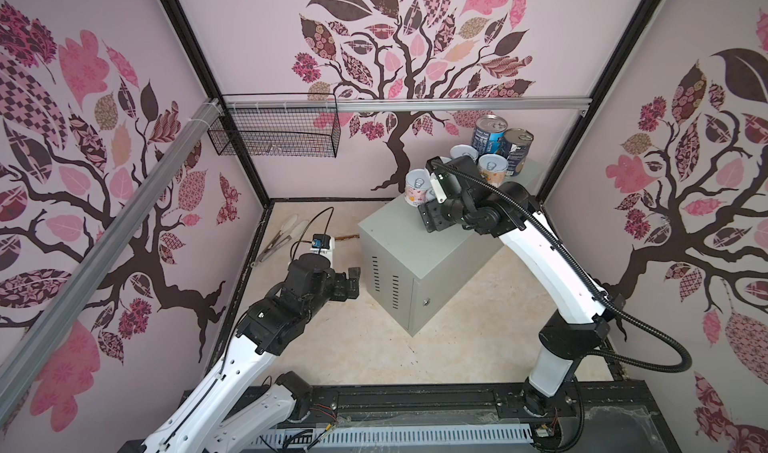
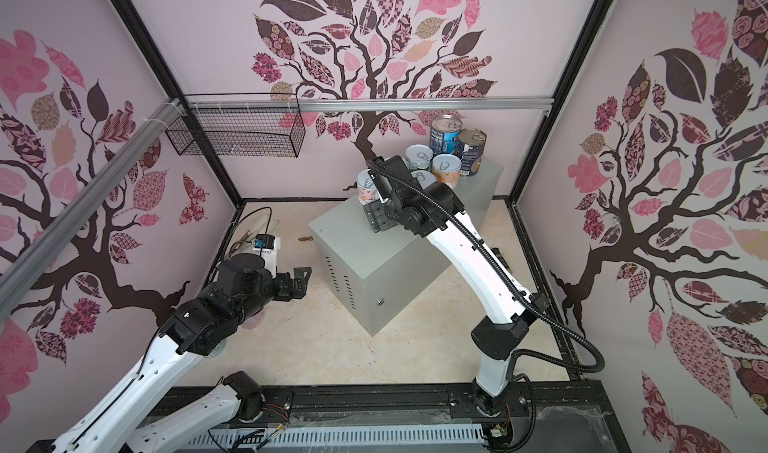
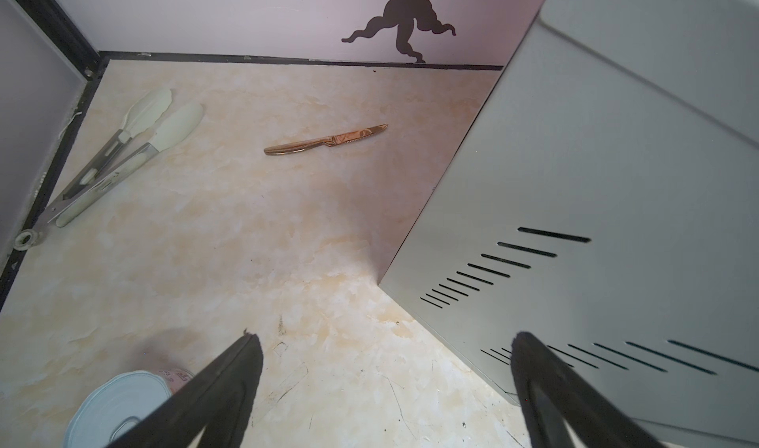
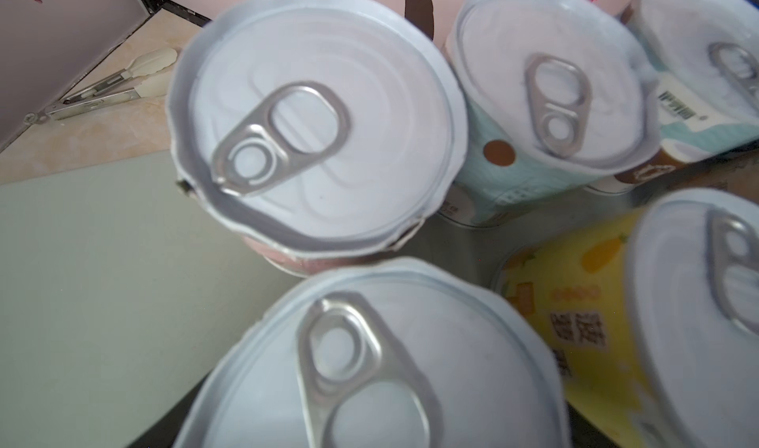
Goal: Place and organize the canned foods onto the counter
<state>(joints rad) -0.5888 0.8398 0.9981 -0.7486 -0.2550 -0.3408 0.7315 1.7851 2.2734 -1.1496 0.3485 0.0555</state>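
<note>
The counter, 1 grey cabinet with vent slots, stands on the marbled floor. The canned foods are clustered at its far right corner. At the back are 2 tall cans with dark blue labels, upright and side by side, and the short cans are packed in front of them. The right wrist view shows 5 short lids with pull tabs. Of their labels, 1 is pink, 2 are mint and 1 is yellow, and the label of the nearest cannot be seen. A top view shows only 4 of these, because the arm covers part of the group. The right gripper hangs over the front of that cluster. It stands wide, but I cannot tell whether it has hold of a can. The left gripper is high beside the counter's vented side, with its 2 fingers spread wide and nothing between them. Below it, 1 more short can, the floor can, stands upright on the floor. Also on the floor are 1 pair of tongs near the far left corner and 1 copper knife. On the back wall rail hangs 1 wire basket.
</note>
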